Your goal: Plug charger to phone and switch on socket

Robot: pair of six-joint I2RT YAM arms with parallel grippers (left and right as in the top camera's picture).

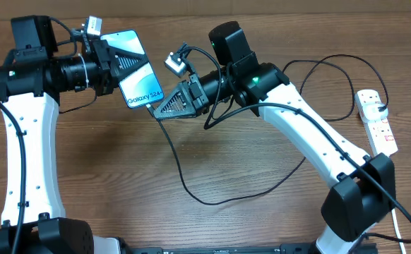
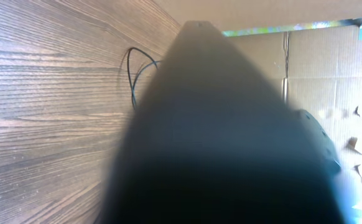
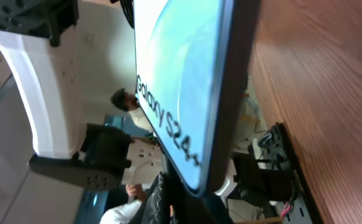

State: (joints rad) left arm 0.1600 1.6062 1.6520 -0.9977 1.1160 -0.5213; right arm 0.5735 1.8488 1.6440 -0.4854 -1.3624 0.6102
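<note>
Shows the left gripper (image 1: 112,65) clamped across the middle of the phone (image 1: 136,70), holding it tilted and clear of the table (image 1: 121,176), screen toward the overhead camera, with the "Galaxy S24+" end reaching out past the left fingertips. Puts the right gripper (image 1: 164,107) right at that free end, fingers closed on the plug end of the charger (image 1: 191,190), touching or all but touching the phone's lower edge. Cannot tell whether the plug tip is seated, hidden as it is behind the fingers. Trails the thin black cable down from the right fingers in a wide loop over the wood, then away toward the socket (image 1: 378,120), lying well apart from both sets of fingers, out beyond the right arm. Fills the left wrist view with a dark blur, most likely a gripper finger close to the lens. Judging by this: phone lifted and plug at the port, so plugging in under way or nearly done. Pressing the socket switch not yet done, with no finger near it.
</note>
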